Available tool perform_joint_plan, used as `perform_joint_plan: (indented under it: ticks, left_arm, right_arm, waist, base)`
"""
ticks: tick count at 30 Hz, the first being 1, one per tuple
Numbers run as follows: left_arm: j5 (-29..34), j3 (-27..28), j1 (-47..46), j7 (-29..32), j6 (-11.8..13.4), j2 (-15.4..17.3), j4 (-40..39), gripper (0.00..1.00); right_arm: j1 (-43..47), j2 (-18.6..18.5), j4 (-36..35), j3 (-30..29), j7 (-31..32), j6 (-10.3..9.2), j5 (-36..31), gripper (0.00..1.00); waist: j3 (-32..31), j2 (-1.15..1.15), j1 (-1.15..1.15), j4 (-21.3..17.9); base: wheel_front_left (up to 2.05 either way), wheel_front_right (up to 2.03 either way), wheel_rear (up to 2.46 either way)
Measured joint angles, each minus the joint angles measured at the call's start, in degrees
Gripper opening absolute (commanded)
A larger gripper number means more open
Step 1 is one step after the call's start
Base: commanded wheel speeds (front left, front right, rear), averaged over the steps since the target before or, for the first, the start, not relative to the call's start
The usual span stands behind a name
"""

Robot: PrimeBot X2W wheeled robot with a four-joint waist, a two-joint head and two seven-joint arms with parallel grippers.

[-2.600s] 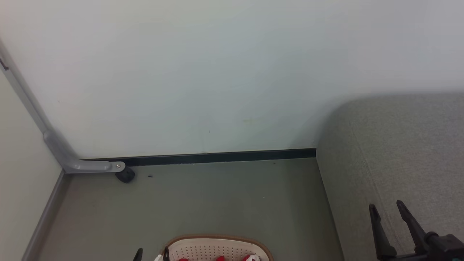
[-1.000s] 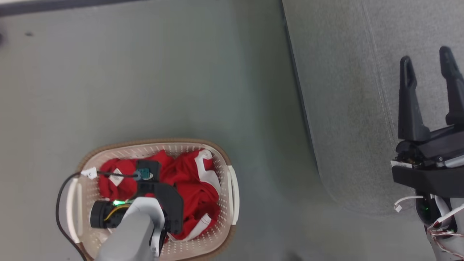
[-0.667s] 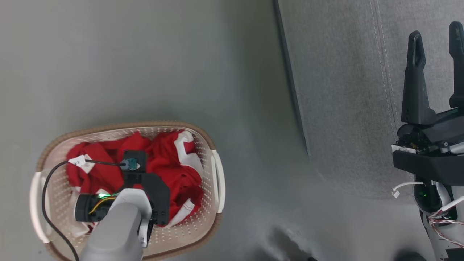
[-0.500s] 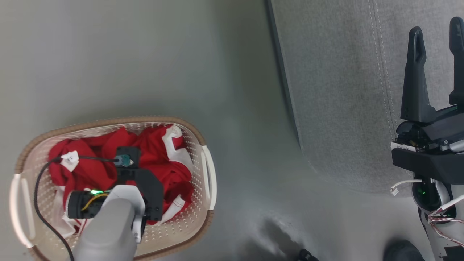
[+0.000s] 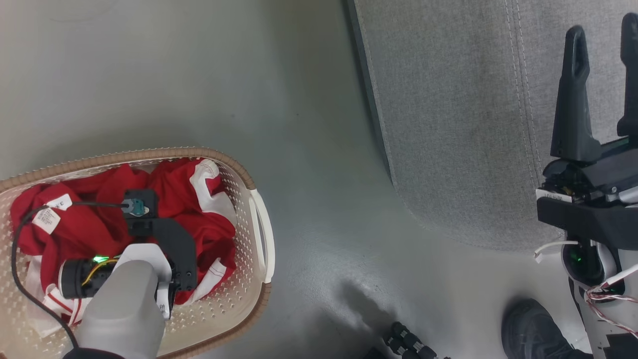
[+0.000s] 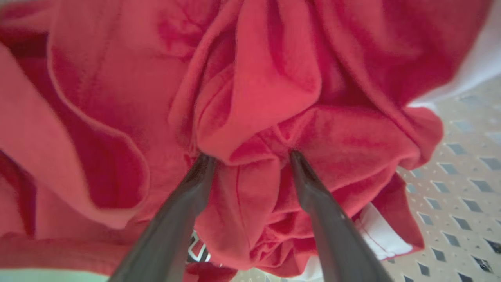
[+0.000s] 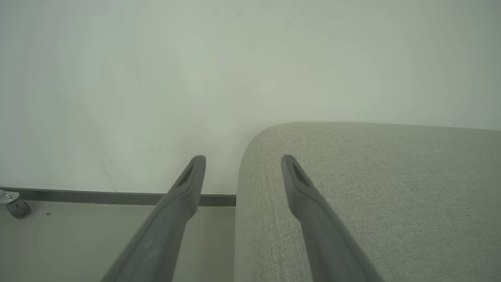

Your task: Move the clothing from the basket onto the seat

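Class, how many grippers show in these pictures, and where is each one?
2. The left gripper is open, its tips in the clothing inside the basket; the right gripper is open above the seat.

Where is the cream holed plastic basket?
The basket sits lower left in the head view, on the floor left of the grey fabric seat, holding red clothing.

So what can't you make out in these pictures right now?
Left end effector tips: left wrist view, buried in clothing folds; how deep is unclear.
Basket: head view, left and bottom edges cut it off.
Garment count: both views, folds bunched together.
Right end effector: head view, one finger clipped by the right edge.
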Motion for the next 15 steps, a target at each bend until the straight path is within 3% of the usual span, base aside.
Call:
perform_joint_plan:
  ticks: [1, 2, 3, 4, 15]
  left_arm:
    - [-0.04, 0.27, 0.00, 0.02, 0.00, -0.15, 0.51, 0.85]
    - [-0.07, 0.52, -0.03, 0.02, 0.00, -0.27, 0.87, 0.47]
    - [-0.07, 0.70, -0.12, 0.02, 0.00, -0.34, 1.27, 0.18]
    - [-0.07, 0.86, -0.24, 0.02, 0.00, -0.35, 1.64, 0.00]
    - [0.32, 1.11, -1.62, -0.26, 0.00, -0.82, 2.75, 0.00]
  right_arm:
    - [-0.36, 0.12, -0.04, -0.01, 0.00, 0.00, 0.00, 1.00]
    - [-0.48, 0.14, -0.15, -0.02, -0.01, 0.01, 0.00, 1.00]
    - [-0.48, 0.21, -0.26, -0.04, -0.01, 0.07, -0.01, 1.00]
    - [-0.48, 0.29, -0.33, -0.05, -0.01, 0.07, -0.01, 1.00]
    - [-0.48, 0.63, 0.13, -0.96, -0.43, 0.83, -0.18, 1.00]
  waist:
    - [0.16, 0.00, 0.00, -0.15]
    - [0.29, 0.00, 0.00, -0.26]
    - [0.40, 0.00, 0.00, -0.34]
    - [0.47, -0.01, 0.00, -0.39]
    - [0.47, -0.01, 0.00, -0.16]
  base:
    - [0.00, 0.00, 0.00]
    - [0.00, 0.00, 0.00]
    - [0.00, 0.00, 0.00]
    - [0.00, 0.00, 0.00]
    - [0.00, 0.00, 0.00]
